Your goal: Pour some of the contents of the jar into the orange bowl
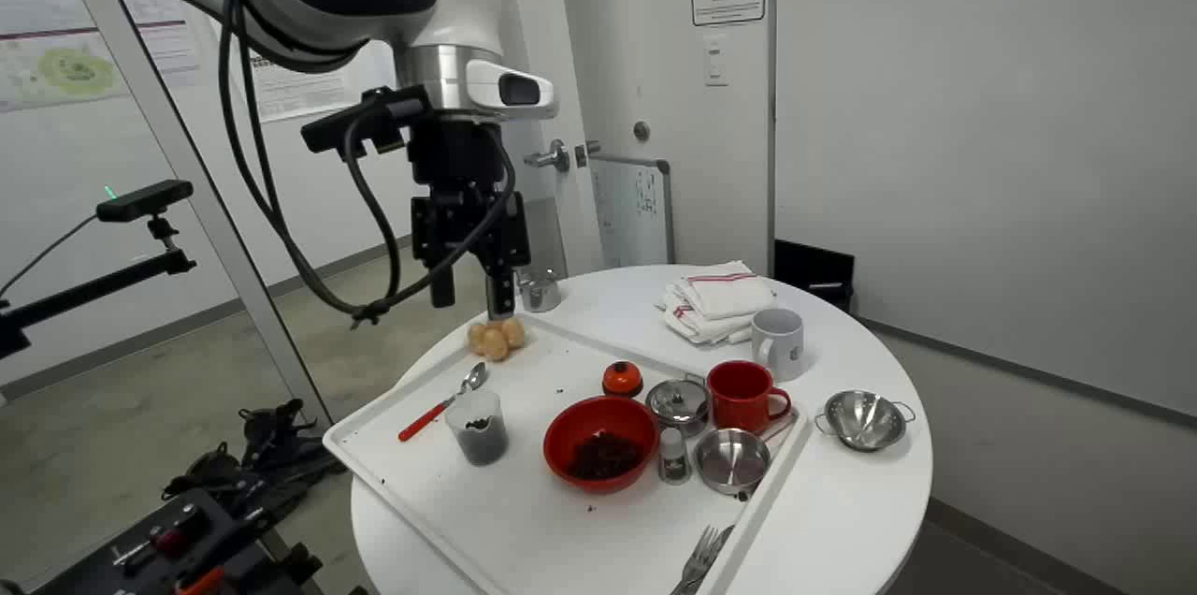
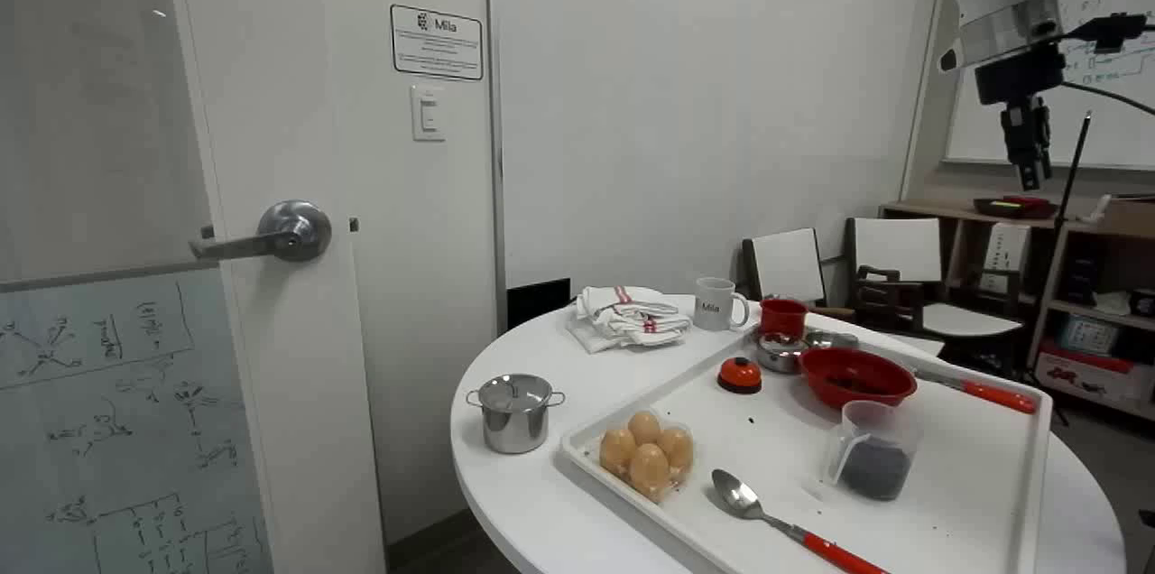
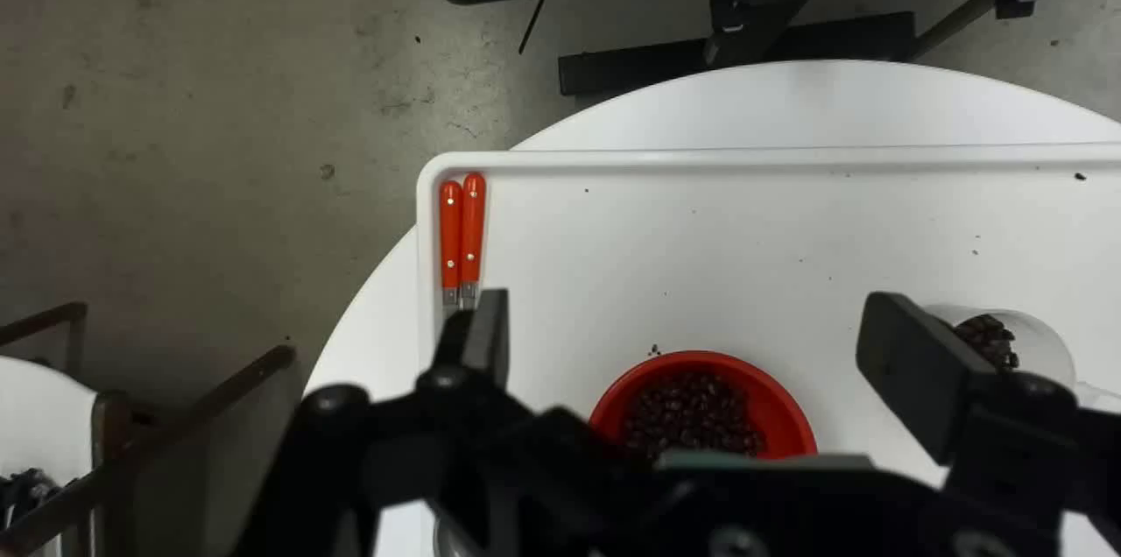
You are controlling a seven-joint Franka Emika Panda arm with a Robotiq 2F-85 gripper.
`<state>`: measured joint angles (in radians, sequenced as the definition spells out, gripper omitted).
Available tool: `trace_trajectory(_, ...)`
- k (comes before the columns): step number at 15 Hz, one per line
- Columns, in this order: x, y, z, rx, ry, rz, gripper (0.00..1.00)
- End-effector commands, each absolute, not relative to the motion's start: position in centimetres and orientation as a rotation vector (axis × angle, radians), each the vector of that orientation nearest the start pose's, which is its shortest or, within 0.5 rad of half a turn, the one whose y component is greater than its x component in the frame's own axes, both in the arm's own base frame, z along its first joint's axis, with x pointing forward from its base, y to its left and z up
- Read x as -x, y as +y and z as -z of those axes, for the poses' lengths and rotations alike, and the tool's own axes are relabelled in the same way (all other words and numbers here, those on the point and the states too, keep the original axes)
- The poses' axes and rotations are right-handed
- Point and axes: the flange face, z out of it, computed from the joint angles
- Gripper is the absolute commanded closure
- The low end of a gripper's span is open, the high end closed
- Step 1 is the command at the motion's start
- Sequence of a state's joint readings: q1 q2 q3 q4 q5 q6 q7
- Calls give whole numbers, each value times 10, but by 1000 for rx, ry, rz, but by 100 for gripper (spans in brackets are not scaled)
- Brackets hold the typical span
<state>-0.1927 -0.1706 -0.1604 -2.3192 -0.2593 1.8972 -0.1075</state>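
Observation:
The jar is a see-through cup with dark contents, upright on the white tray (image 1: 570, 558) in both exterior views (image 1: 479, 431) (image 2: 873, 457). In the wrist view the jar (image 3: 1042, 347) is at the right, partly behind a finger. A larger red bowl (image 1: 598, 417) with dark beans stands beside it, below the gripper in the wrist view (image 3: 779, 404). No small shallow orange dish shows; a small orange domed thing (image 1: 622, 378) with a black base stands behind the red bowl. My gripper (image 1: 472, 296) is open and empty, high above the tray; its fingers are wide apart in the wrist view (image 3: 687, 338).
On the tray are eggs (image 2: 648, 457), a red-handled spoon (image 1: 444, 403), a lidded steel pot (image 1: 679, 403), a red mug (image 1: 739, 397), a shaker (image 1: 673, 459), a steel bowl (image 1: 732, 461) and cutlery (image 3: 461, 233). A grey mug (image 1: 778, 342), towels (image 1: 715, 300) and a colander (image 1: 865, 420) stand beyond.

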Motion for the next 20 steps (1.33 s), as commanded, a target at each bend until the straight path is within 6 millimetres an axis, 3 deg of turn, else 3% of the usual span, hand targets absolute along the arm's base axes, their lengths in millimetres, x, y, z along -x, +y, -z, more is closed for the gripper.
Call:
trace_trajectory(1, -420, -175, -393, 3244, 203, -478, 0)
trace_trajectory(3, -420, -175, -393, 3244, 203, -478, 0)
trace_trajectory(11, -430, -133, -397, 2942, 867, -498, 0)
trace_trajectory(20, -462, 3, -373, 2647, 1433, -136, 0)
